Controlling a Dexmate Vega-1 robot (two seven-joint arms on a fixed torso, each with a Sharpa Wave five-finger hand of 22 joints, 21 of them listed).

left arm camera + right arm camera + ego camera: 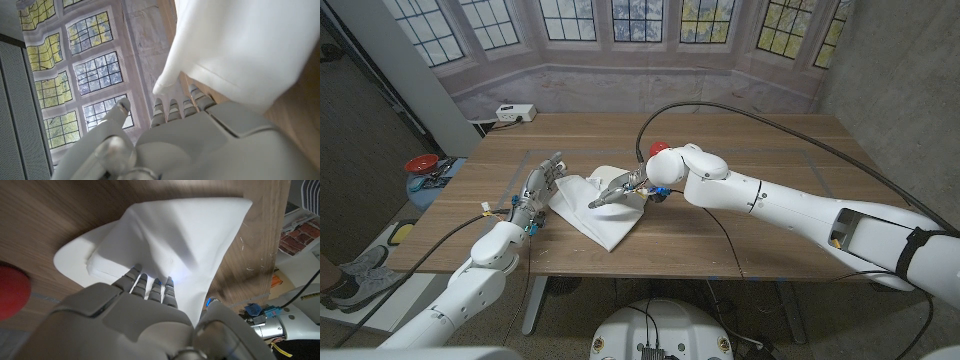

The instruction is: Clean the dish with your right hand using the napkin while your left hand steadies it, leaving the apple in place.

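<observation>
A white napkin [603,215] lies spread over the white dish, whose rounded rim [67,260] peeks out from under the cloth. My right hand [620,190] reaches over from the right and presses its fingers [150,287] down on the napkin [180,235], holding nothing. At the napkin's left edge my left hand [540,185] has its fingers [175,107] spread and touching the cloth [240,45]. The red apple [660,148] sits on the table just behind my right wrist, apart from the dish, and it also shows in the right wrist view [11,291].
A white power strip [515,112] lies at the table's back left corner. A black cable [740,112] arches over the table above my right arm. A red object [421,162] sits on a blue stool beyond the table's left edge.
</observation>
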